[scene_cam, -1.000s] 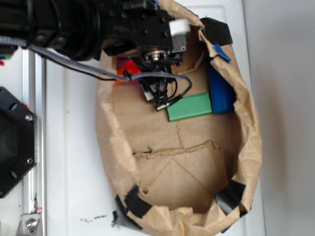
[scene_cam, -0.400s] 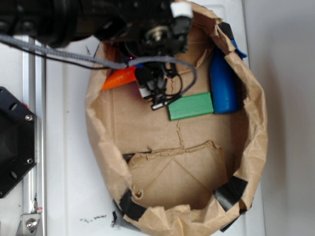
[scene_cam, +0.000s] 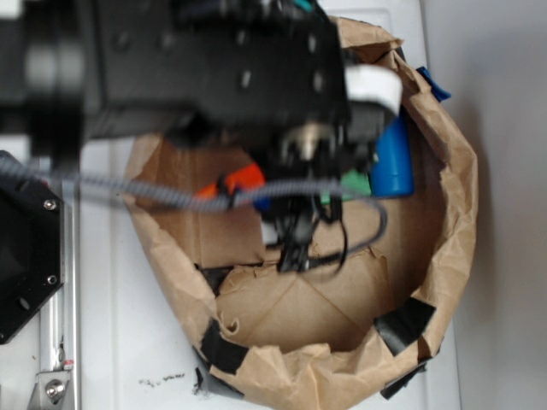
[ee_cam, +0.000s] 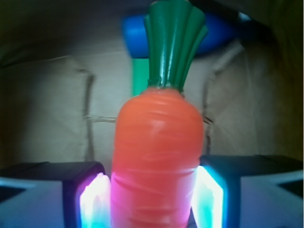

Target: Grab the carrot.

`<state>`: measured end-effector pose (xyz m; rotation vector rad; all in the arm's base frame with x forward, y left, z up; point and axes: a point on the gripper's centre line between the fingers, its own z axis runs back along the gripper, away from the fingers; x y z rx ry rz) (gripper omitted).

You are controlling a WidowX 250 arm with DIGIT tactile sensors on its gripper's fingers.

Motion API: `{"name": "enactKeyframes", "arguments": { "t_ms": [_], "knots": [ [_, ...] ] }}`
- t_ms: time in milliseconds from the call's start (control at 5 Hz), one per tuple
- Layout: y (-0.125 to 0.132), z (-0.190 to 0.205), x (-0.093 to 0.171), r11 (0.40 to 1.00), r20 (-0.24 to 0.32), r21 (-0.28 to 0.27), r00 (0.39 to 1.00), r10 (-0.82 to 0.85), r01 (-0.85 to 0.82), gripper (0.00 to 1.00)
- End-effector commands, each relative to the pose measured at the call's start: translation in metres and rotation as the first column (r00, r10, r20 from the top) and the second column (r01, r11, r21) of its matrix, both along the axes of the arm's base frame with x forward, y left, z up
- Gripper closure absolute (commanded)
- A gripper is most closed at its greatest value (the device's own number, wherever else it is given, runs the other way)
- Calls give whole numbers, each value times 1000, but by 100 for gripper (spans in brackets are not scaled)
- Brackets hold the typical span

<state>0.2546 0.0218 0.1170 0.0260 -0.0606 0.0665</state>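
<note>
The gripper [ee_cam: 152, 199] has its jaws clamped on the carrot [ee_cam: 156, 156], one lit pad pressed against each side of the orange body and the green stem end pointing away from the camera. In the exterior view the carrot [scene_cam: 235, 182] shows as an orange patch under the arm, inside the paper bag [scene_cam: 444, 205], across the gripper from the blue bottle [scene_cam: 395, 162]. The grab looks essentially done; whether the carrot is clear of the bag floor cannot be told.
</note>
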Motion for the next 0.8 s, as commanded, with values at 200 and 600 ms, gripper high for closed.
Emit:
{"name": "enactKeyframes", "arguments": {
  "t_ms": [200, 600],
  "knots": [
    [-15, 70, -10, 988, 189, -18, 971, -148, 154, 100],
    [0, 64, 12, 997, 168, -3, 983, -79, 81, 100]
  ]
}}
